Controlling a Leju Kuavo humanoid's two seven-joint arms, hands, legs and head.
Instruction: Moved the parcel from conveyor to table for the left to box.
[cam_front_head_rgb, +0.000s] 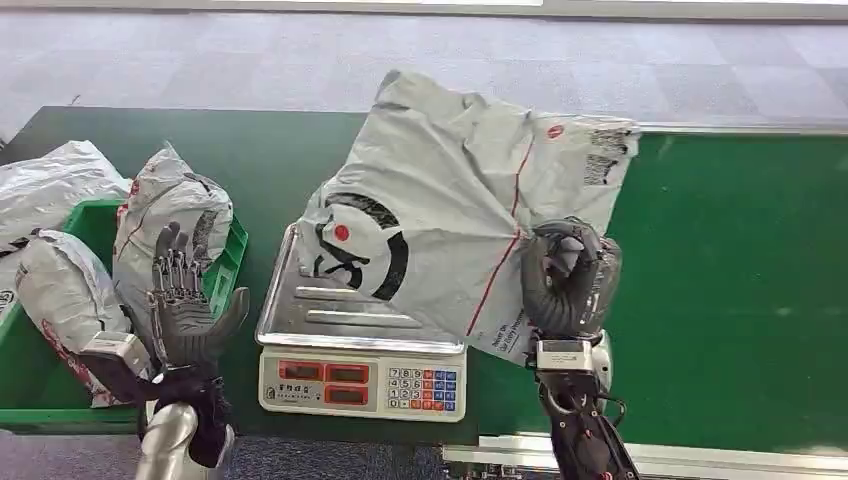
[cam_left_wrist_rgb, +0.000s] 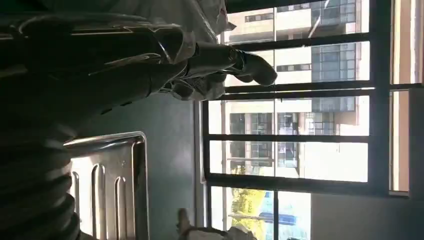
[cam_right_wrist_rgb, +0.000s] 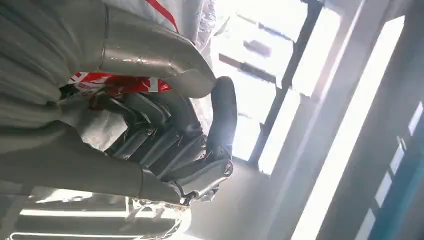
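Note:
A large grey plastic parcel (cam_front_head_rgb: 460, 200) with a black and red print hangs above the scale (cam_front_head_rgb: 362, 345); its lower left part lies over the steel pan. My right hand (cam_front_head_rgb: 568, 275) grips the parcel's lower right edge. In the right wrist view the fingers (cam_right_wrist_rgb: 165, 145) curl around crumpled grey plastic (cam_right_wrist_rgb: 60, 60) with red tape. My left hand (cam_front_head_rgb: 187, 305) stands upright with fingers spread, holding nothing, over the right side of the green box (cam_front_head_rgb: 30, 385). The left wrist view shows its fingers (cam_left_wrist_rgb: 225, 62) stretched out beside the scale pan (cam_left_wrist_rgb: 117, 185).
The green box at the left holds several grey parcels (cam_front_head_rgb: 165, 215). The scale's keypad and red displays (cam_front_head_rgb: 362, 382) face me at the table's front edge. The green conveyor belt (cam_front_head_rgb: 740, 290) runs to the right, with a metal rail (cam_front_head_rgb: 700, 455) along its front.

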